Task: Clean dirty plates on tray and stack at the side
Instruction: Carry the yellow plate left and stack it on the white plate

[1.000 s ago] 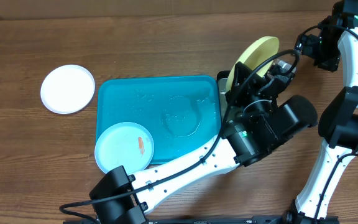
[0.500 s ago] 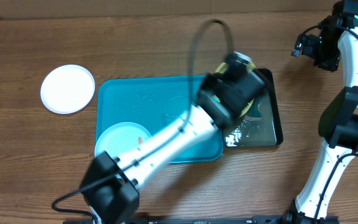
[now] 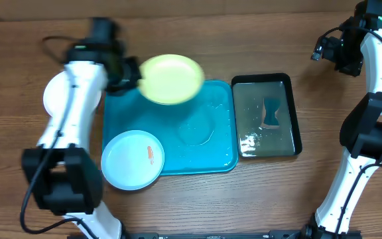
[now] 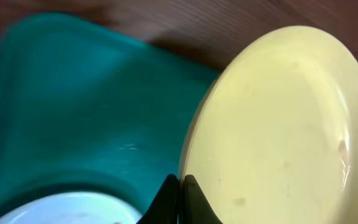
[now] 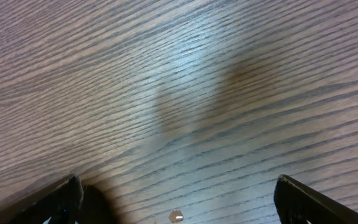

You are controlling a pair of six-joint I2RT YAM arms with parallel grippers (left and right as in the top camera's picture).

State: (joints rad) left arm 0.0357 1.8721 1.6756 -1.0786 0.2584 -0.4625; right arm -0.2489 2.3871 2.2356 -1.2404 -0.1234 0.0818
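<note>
Smooth round yellow plate [image 3: 171, 79], rim pinched by left gripper [image 4: 180, 190], over glossy turquoise tray [image 3: 131, 109]; right gripper [image 5: 179, 199] spread wide.

top plate [image 3: 171, 78]: pale yellow-green, plain | lower plate [image 3: 128, 164]: light blue, orange smear [image 3: 150, 154] | left plate [image 3: 50, 98]: white | large tray [image 3: 204, 149]: turquoise | small tray [image 3: 260, 77]: black | table [image 3: 244, 40]: brown wood grain

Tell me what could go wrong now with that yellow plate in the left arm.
The left jaws pinch the yellow plate only at its rim, so it may slip or tilt and drop onto the tray. The left arm covers part of the white plate, so the yellow one may land off-centre there. The blue plate has an orange smear and could get stacked uncleaned.
</note>
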